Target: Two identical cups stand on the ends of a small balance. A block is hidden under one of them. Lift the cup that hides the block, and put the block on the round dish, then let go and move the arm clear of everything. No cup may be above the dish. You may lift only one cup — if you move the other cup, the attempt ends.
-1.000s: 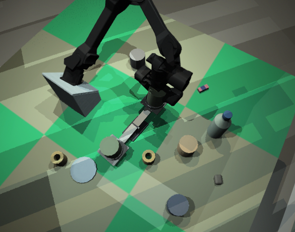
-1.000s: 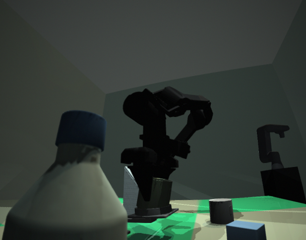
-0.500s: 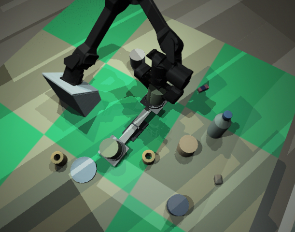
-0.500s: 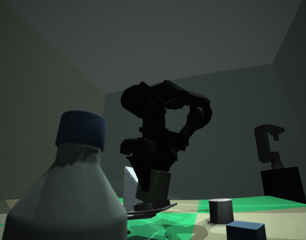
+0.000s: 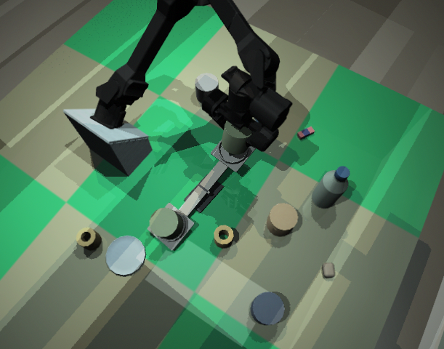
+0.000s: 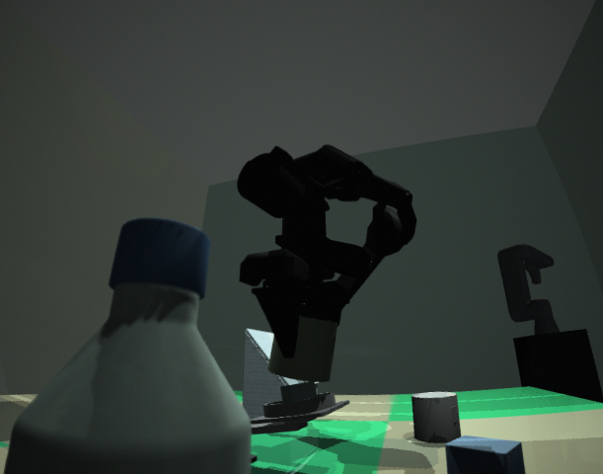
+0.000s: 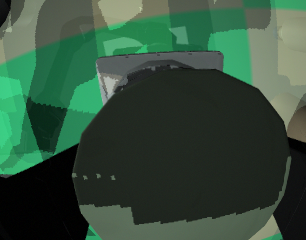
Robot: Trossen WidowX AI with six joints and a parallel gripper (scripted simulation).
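Observation:
My gripper point(image 5: 237, 136) point(image 6: 309, 344) point(image 7: 175, 139) is shut on a grey-green cup point(image 5: 235, 139) point(image 6: 311, 356) point(image 7: 183, 150) and holds it, slightly tilted, above the far pan point(image 5: 235, 163) point(image 6: 337, 402) of the balance. In the exterior view a small dark block point(image 6: 298, 391) shows below the cup's rim, in the pan's ring. The balance beam point(image 5: 195, 201) runs to the near pan point(image 5: 172, 245), where the identical second cup point(image 5: 164, 222) stands upright. The round pale dish point(image 5: 125, 255) lies left of that pan, with no cup above it. The wrist view shows mostly the held cup's top.
Around the balance stand a white cylinder point(image 5: 206, 83) point(image 6: 436, 418), a tan cylinder point(image 5: 283, 217), a blue cylinder point(image 5: 267, 307), a bottle point(image 5: 327, 189) point(image 6: 138, 392) and brass rings point(image 5: 216, 235) point(image 5: 80, 237). A pale wedge point(image 5: 120, 155) stands left. A small brown block point(image 5: 328, 270) lies right.

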